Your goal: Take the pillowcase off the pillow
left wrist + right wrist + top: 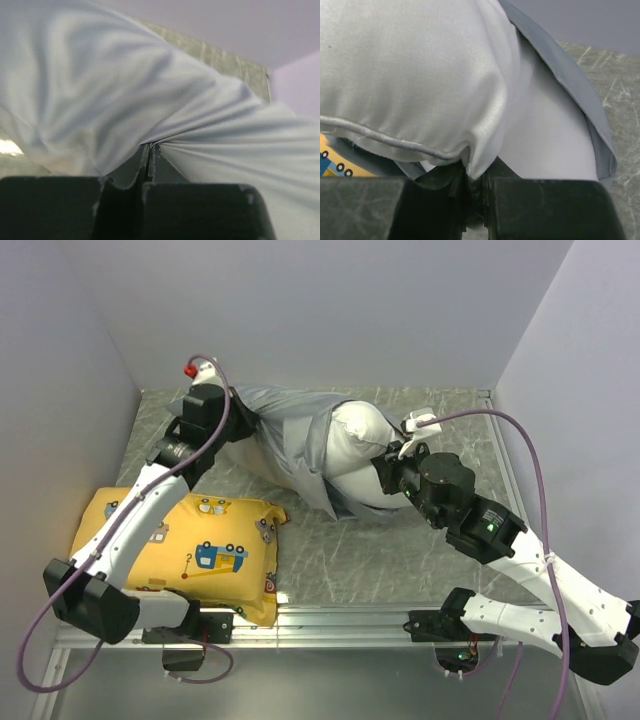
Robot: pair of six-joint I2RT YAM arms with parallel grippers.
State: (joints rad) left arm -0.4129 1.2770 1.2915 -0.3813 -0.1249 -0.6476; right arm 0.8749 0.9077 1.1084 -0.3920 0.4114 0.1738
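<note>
The grey pillowcase (285,430) is held up over the back of the table, still around the left part of the white pillow (358,450). The pillow's right end bulges out bare. My left gripper (243,418) is shut on a pinch of the pillowcase at its left end; in the left wrist view (150,147) the fabric (125,90) fans out taut from the closed jaws. My right gripper (388,468) is shut on a corner of the pillow (410,70) by its piped seam, as the right wrist view (476,175) shows. The pillowcase's edge (565,80) lies behind it.
A yellow cushion (185,540) printed with cartoon vehicles lies at the front left, under the left arm; a bit of it shows in the right wrist view (330,162). Grey walls enclose the marbled table (400,550) on three sides. A metal rail (340,620) runs along the near edge.
</note>
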